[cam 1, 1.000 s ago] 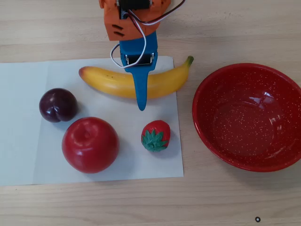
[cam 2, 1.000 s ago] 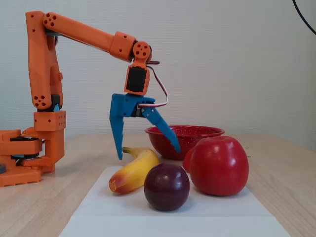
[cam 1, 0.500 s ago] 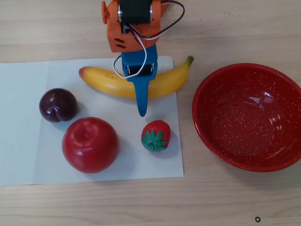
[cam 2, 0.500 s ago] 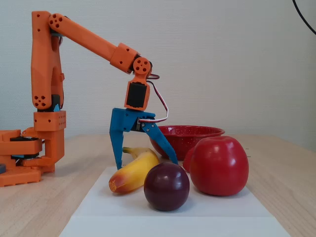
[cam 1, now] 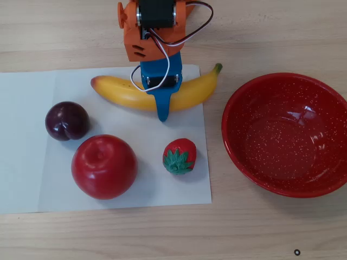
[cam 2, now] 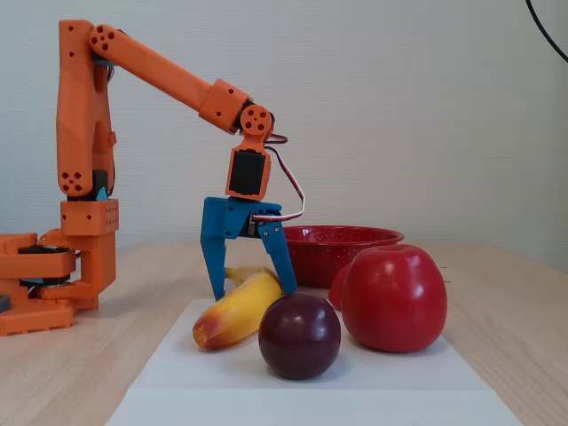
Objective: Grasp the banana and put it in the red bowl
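My tool (cam 2: 253, 288) straddles the banana (cam 1: 154, 93) on the paper (cam 1: 27, 162), fingers closing in, contact unclear. Plum (cam 1: 66, 120), apple (cam 1: 104, 166), strawberry (cam 1: 179, 156) sit nearer. Red bowl (cam 1: 238, 103) lies right, tabletop (cam 1: 271, 32) open between.

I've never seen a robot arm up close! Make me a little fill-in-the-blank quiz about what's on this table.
1. The blue gripper straddles the yellow ____.
2. The red bowl holds ____.
3. In the overhead view, the strawberry lies between the apple and the ____.
4. The plum rests on white ____.

Missing words: banana; nothing; bowl; paper.
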Controlling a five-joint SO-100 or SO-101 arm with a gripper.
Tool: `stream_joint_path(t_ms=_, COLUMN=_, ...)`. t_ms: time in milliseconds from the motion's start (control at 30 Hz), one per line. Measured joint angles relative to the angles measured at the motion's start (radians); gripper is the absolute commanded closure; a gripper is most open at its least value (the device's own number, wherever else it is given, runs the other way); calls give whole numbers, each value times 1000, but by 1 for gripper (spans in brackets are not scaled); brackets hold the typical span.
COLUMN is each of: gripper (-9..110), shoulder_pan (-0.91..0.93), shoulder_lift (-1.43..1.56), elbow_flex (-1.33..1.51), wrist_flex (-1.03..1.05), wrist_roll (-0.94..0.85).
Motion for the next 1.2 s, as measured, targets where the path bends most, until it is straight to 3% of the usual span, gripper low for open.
stream_joint_path(t_ms=200, gripper=101, shoulder_pan=3, shoulder_lift=2, elbow_flex=-8, wrist_flex=-14, wrist_roll=-15)
stream_joint_path(t_ms=467, gripper=101, shoulder_pan=3, shoulder_lift=0, elbow_flex=-25, wrist_flex=0, wrist_roll=-20)
stream_joint_path(t_ms=1200, gripper=101, shoulder_pan=3, shoulder_lift=0, elbow_flex=-712, wrist_flex=598, wrist_roll=-37)
